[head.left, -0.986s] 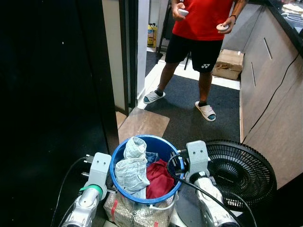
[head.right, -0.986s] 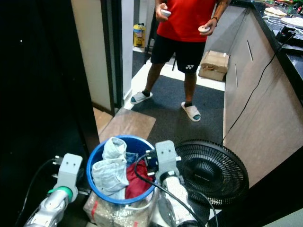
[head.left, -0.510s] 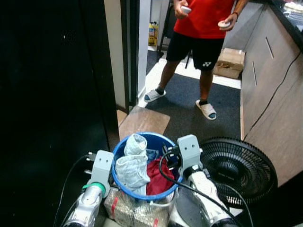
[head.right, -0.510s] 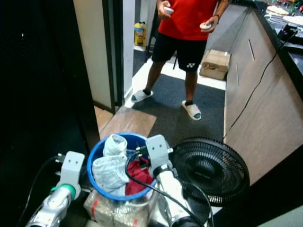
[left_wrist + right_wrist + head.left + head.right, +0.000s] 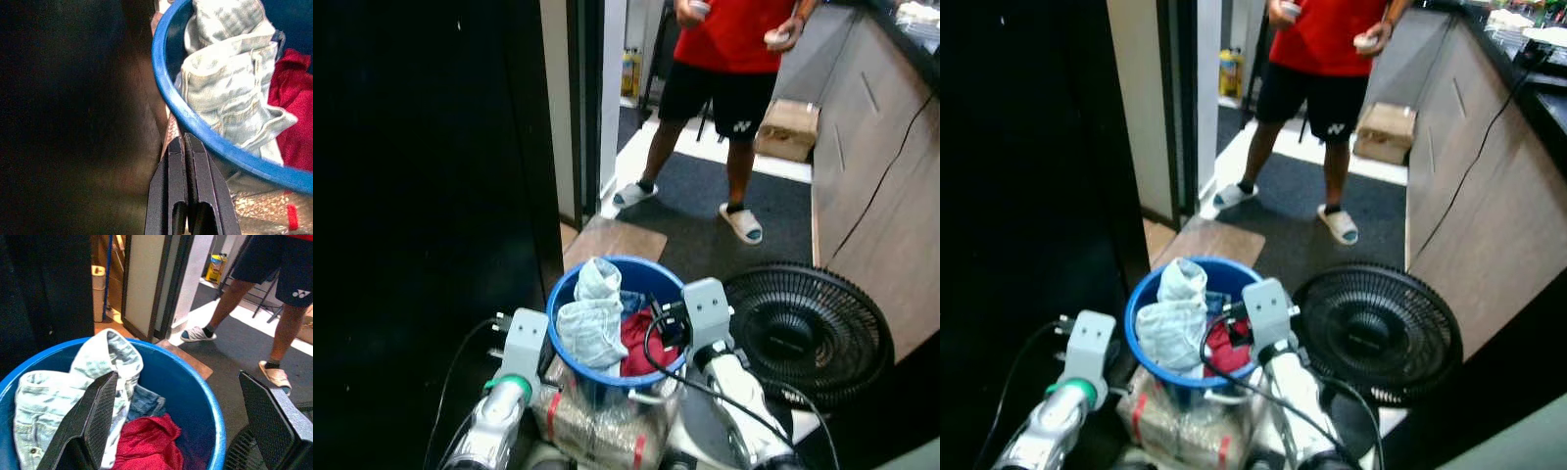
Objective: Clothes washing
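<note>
Bucket (image 5: 570,345): blue, between both arms, on a wrapped bundle (image 5: 597,431).
Clothes: pale jeans (image 5: 58,387), red cloth (image 5: 149,445) inside.
Left gripper (image 5: 186,147): fingers pressed together under bucket's rim.
Right gripper (image 5: 178,416): spread wide over bucket.
Fan (image 5: 808,328): right of bucket.
Person (image 5: 729,59): ahead, standing.

I can make out one mark: a small white logo on the hem of the person's dark shorts (image 5: 297,294), too small and blurred for me to read as letters. I find no other legible text.
</note>
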You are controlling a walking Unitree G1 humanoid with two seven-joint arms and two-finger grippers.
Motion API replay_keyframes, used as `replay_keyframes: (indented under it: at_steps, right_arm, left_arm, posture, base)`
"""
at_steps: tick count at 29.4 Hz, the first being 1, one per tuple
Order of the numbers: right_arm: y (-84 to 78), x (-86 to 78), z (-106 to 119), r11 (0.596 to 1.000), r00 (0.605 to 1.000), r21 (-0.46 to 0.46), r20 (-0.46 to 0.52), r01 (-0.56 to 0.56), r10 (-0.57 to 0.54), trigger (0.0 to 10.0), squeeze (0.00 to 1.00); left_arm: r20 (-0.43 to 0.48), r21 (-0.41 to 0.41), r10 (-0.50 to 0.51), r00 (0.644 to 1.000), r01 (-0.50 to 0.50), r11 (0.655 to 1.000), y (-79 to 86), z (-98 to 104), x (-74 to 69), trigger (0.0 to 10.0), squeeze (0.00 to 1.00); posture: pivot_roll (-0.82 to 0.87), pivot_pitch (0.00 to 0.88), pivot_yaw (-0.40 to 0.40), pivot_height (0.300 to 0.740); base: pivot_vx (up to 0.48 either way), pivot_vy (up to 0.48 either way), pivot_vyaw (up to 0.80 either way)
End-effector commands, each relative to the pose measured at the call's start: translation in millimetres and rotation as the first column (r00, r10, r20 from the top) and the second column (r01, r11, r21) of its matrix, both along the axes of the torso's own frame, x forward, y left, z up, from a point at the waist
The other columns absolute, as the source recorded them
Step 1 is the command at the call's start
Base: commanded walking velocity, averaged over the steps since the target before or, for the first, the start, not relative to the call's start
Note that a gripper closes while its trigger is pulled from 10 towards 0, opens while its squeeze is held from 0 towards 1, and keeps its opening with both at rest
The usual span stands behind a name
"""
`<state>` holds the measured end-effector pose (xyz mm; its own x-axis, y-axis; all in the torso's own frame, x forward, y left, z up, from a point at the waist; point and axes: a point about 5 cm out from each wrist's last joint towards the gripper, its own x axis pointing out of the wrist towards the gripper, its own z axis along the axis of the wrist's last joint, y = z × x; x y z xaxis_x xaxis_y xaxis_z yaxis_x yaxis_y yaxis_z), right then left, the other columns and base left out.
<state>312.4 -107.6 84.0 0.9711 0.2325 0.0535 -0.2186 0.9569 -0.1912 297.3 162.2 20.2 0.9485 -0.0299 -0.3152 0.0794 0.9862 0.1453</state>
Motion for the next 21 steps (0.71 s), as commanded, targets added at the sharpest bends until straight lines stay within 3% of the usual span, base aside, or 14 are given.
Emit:
replay_keyframes:
  at_steps: [1,13,15,21]
  right_arm:
    - [0.1,-1.0,-1.8,1.0,1.0,0.007,-0.014,0.003,-0.003,10.0,0.0]
    - [-1.9,5.0,21.5,1.0,0.998,0.023,0.06,-0.014,0.013,10.0,0.0]
    - [-3.4,6.7,30.1,1.0,0.996,0.021,0.087,-0.023,0.021,10.0,0.0]
    - [-4.6,5.9,32.4,0.999,0.995,0.018,0.095,-0.028,0.026,10.0,0.0]
  left_arm:
    - [-0.01,-0.005,0.001,1.0,-0.001,1.0,-0.5,-0.2,0.6,10.0,0.0]
    - [0.043,-0.051,0.008,0.999,-0.006,0.999,-7.1,15.6,10.8,10.0,0.0]
    - [0.078,-0.074,0.007,0.997,-0.002,0.997,-11.0,25.4,15.7,10.0,0.0]
    - [0.099,-0.085,0.006,0.995,0.002,0.996,-13.8,31.5,18.4,10.0,0.0]
  posture:
    - [0.03,0.0,0.033,0.625]
    - [0.03,0.001,0.034,0.585]
    - [0.03,0.001,0.034,0.575]
    - [0.03,0.001,0.034,0.56]
  base:
    - [0.0,0.0,0.0]
    - [0.0,0.0,0.0]
    - [0.0,0.0,0.0]
    - [0.0,0.0,0.0]
